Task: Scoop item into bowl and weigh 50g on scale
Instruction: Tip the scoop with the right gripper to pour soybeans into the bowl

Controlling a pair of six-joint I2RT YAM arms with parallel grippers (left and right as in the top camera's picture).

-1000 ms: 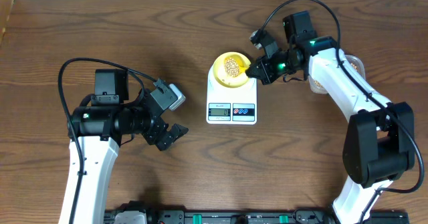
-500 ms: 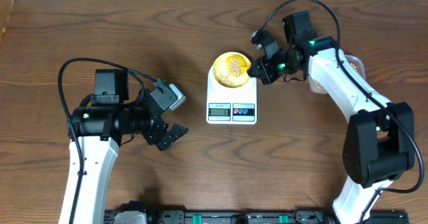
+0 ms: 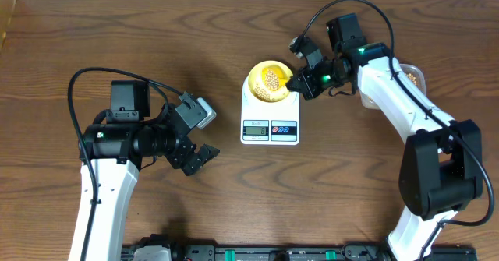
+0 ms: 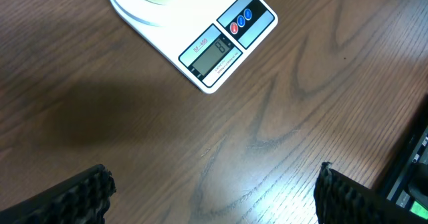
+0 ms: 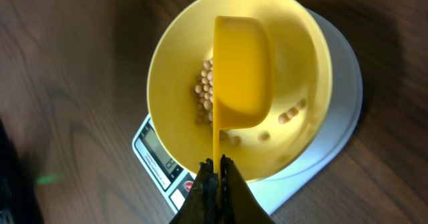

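Note:
The pale yellow bowl [image 3: 256, 86] stands on the white scale [image 3: 270, 128] and holds tan beans [image 3: 271, 77]. My right gripper [image 3: 301, 82] is shut on the thin handle of a yellow scoop [image 3: 287, 78] at the bowl's right rim. In the right wrist view the scoop [image 5: 241, 70] is tipped on its side over the bowl [image 5: 167, 70], with beans [image 5: 206, 90] under and beside it; the gripper [image 5: 217, 174] pinches the handle. My left gripper [image 3: 201, 156] is open and empty, left of and nearer than the scale. The left wrist view shows the scale [image 4: 200, 37] ahead of the gripper [image 4: 214, 204].
A clear plastic tub [image 3: 413, 75] with beans sits at the right, partly hidden behind my right arm. The scale's display [image 4: 214, 57] is lit and shows a number. Dark equipment runs along the table's near edge [image 3: 257, 253].
My right gripper has stayed in about the same place with the scoop still over the bowl. The left arm has not moved.

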